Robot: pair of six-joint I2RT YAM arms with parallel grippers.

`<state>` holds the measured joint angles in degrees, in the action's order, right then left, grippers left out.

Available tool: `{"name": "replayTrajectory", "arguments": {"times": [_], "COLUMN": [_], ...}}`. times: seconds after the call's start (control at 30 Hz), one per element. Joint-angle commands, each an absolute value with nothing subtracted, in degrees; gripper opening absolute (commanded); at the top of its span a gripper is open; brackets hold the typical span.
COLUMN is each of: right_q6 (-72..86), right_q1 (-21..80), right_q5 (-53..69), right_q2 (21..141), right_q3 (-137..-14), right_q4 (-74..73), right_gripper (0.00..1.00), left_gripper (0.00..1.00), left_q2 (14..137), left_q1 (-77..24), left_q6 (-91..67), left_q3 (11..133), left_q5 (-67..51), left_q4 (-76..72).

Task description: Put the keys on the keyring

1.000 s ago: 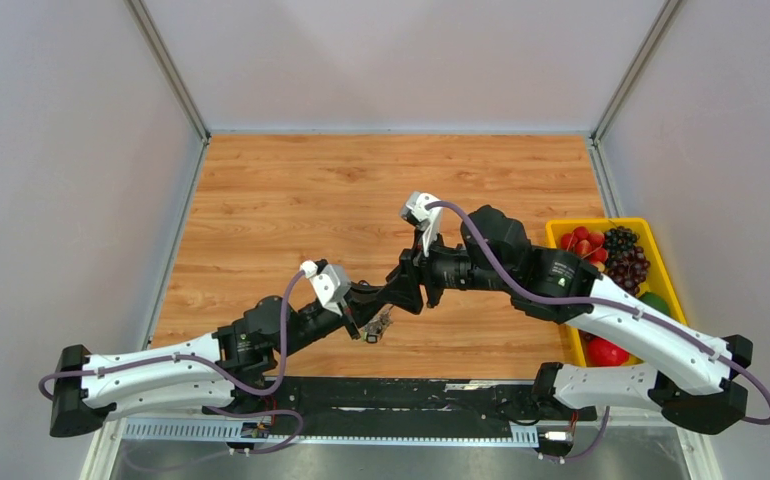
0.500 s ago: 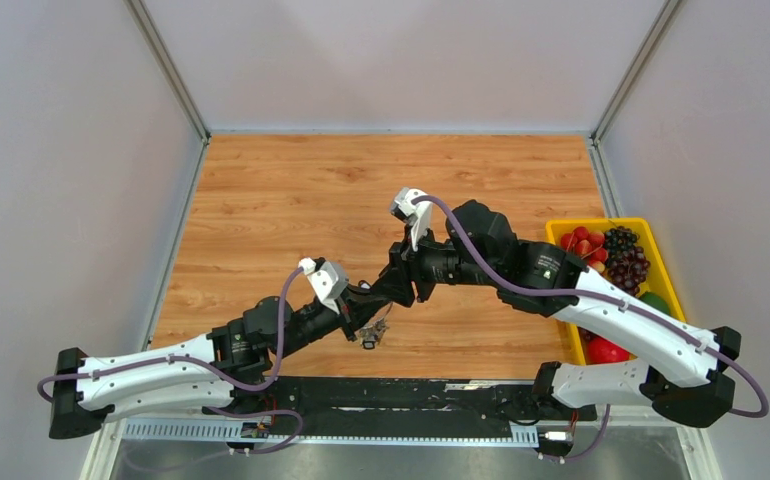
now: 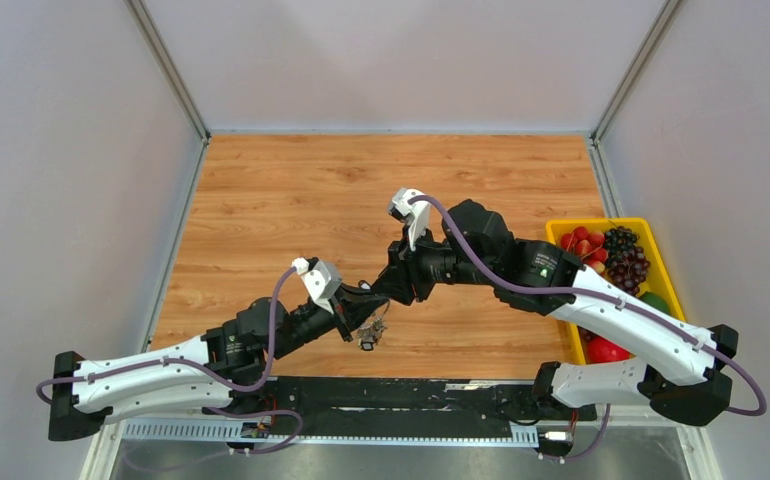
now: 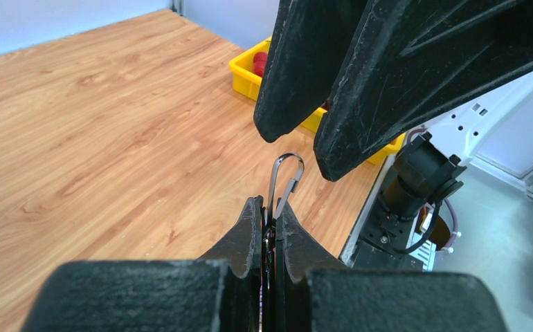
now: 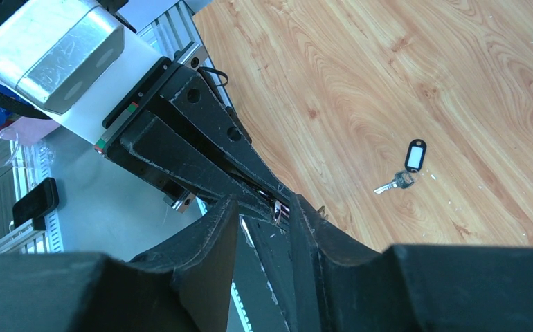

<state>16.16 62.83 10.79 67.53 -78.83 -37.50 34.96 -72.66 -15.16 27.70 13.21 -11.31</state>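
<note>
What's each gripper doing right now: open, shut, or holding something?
Left gripper: shut on the keyring.
Right gripper: open, jaws either side of the left gripper's tip, nothing visibly held.

A robot lab cell: a wood desk boxed in by blank white panels on aluminium posts (two arms bolted to its near rail).

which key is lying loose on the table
The small silver key with the black-rimmed white plastic tag, lying flat on the wooden table by itself. The other keys hang bunched below the left gripper.
</note>
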Motion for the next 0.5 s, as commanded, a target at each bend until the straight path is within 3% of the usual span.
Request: {"name": "replayTrajectory", "arguments": {"times": [0.0, 0.47], "right_q6": [16.17, 15.41], "right_q1": [62.72, 62.74], "right_q5": [11.66, 13.34], "right_q2": [68.1, 68.89], "right_q3": [-81.27, -81.04], "right_q4": [-37.47, -38.32], "right_gripper": [0.34, 0.23], "left_gripper": [0.0, 0.0], "left_q2": [34.35, 33.54], "left_q1": [-72.76, -72.74], "left_q6": [-15.91, -16.0], "left_q3": [30.74, 30.23], "left_q5": [13.45, 13.98], "left_q4": [-13.85, -14.15]}}
